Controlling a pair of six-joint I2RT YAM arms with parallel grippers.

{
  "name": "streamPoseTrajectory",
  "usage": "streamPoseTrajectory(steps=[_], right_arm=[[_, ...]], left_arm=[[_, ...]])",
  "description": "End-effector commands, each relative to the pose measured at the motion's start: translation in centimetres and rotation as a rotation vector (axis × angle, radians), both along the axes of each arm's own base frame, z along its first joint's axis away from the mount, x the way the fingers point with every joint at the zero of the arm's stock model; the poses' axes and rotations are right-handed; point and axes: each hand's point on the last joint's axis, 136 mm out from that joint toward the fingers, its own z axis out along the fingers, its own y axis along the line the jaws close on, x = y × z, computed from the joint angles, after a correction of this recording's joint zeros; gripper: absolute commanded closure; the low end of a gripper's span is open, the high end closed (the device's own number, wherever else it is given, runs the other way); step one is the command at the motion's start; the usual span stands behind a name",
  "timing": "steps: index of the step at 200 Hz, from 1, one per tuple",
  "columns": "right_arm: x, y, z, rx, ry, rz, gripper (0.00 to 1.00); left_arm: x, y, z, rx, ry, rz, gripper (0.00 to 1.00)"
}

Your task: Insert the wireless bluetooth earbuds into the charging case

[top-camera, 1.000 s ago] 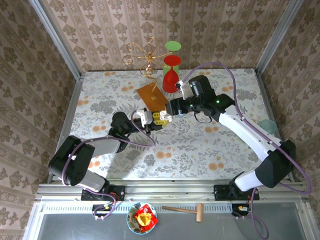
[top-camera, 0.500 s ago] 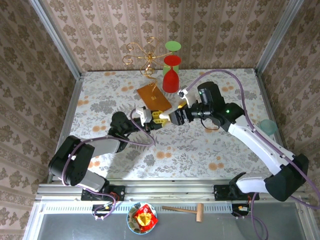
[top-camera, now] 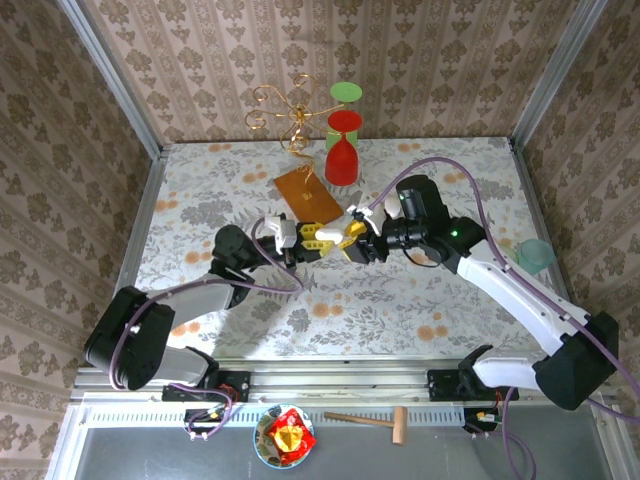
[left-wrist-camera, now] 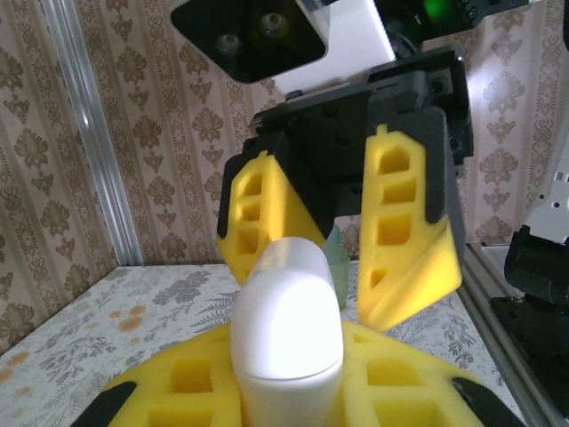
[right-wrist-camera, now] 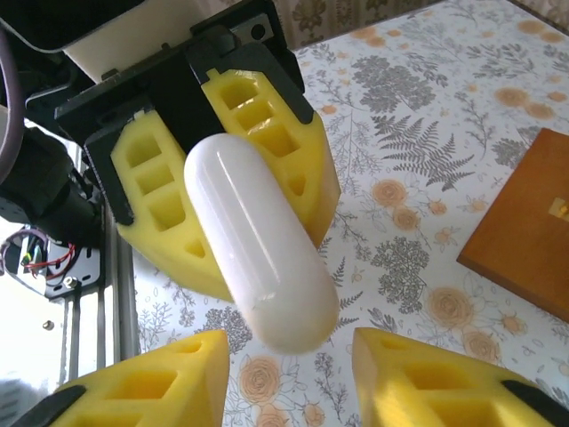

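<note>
Top external: both arms reach to the middle of the floral-cloth table [top-camera: 420, 300]; L pincer [top-camera: 318, 238] & R pincer [top-camera: 352, 238] meet tip to tip, just beside the near corner of a flat orange-brown wooden board [top-camera: 305, 195].
Case: glossy white capsule-shaped plastic charging case [left-wrist-camera: 286, 311], held up off the table at the spot where the two pincers meet.
L pincer: yellow ribbed fingers [right-wrist-camera: 267, 133] clamped on one end of the case; rest of the case sticks out past the tips toward R.
R pincer: yellow fingers [right-wrist-camera: 142, 382] apart, one each side of the case's free rounded end. Right wrist view shows a gap on both sides, so no contact seen.
Case angle: runs diagonally in right wrist view, the free end lowest in frame, btwn the R fingertips.
Back of table: red plastic goblet [top-camera: 343, 150], green cup [top-camera: 346, 93] behind it, gold curled-wire stand [top-camera: 285, 110] to their left.
Right side: pale teal bowl [top-camera: 537, 252] just inside the table's rail.
Near rail: small bowl w/ red-yellow packet [top-camera: 284, 438], wooden mallet [top-camera: 375, 420] beside it.
</note>
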Motion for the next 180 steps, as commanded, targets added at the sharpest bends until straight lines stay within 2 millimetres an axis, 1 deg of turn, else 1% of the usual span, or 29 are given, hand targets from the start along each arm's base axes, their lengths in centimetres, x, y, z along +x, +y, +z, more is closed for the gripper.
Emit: streamPoseTrajectory(steps=[1, 38, 53, 62, 65, 85, 92, 106, 120, 144, 157, 180], right_arm=[[-0.7, 0.9, 1.1, 0.021, -0.028, 0.077, 0.61], [-0.9, 1.2, 1.0, 0.026, -0.029, 0.1, 0.67], [-1.0, 1.2, 0.9, 0.021, -0.026, 0.106, 0.75], [-1.1, 1.2, 0.8, 0.017, -0.026, 0.109, 0.77], [-1.1, 1.2, 0.7, 0.014, -0.025, 0.111, 0.8], [-1.2, 0.9, 0.5, 0.002, -0.028, 0.112, 0.86], [-1.3, 0.9, 0.5, -0.001, -0.029, 0.111, 0.88], [-1.2, 0.8, 0.3, -0.004, -0.029, 0.104, 0.89], [-1.1, 0.6, 0.0, -0.009, -0.027, 0.088, 0.89], [-0.3, 0.1, -0.6, -0.012, -0.016, 0.032, 0.89], [0.5, -0.4, -1.2, -0.018, 0.005, -0.022, 0.89], [2.6, -1.9, -2.9, -0.031, 0.072, -0.152, 0.89]], left_arm=[[-1.0, -0.3, 0.1, 0.007, 0.029, -0.048, 0.97], [-1.1, -0.5, -0.2, 0.013, 0.041, -0.059, 0.97], [-1.1, -0.6, -0.2, 0.014, 0.047, -0.062, 0.97], [-1.1, -0.6, -0.2, 0.014, 0.046, -0.064, 0.97], [-1.1, -0.6, -0.2, 0.014, 0.045, -0.064, 0.97], [-1.0, -0.6, -0.2, 0.012, 0.046, -0.058, 0.96], [-1.0, -0.6, -0.2, 0.012, 0.045, -0.056, 0.95], [-0.9, -0.6, -0.3, 0.01, 0.044, -0.05, 0.87], [-0.7, -0.6, -0.4, 0.005, 0.042, -0.04, 0.72], [-0.3, -0.4, -0.2, -0.006, 0.031, -0.013, 0.52], [0.0, -0.2, -0.5, -0.006, 0.025, 0.017, 0.44], [0.7, 0.4, -1.3, 0.003, -0.004, 0.09, 0.37]])
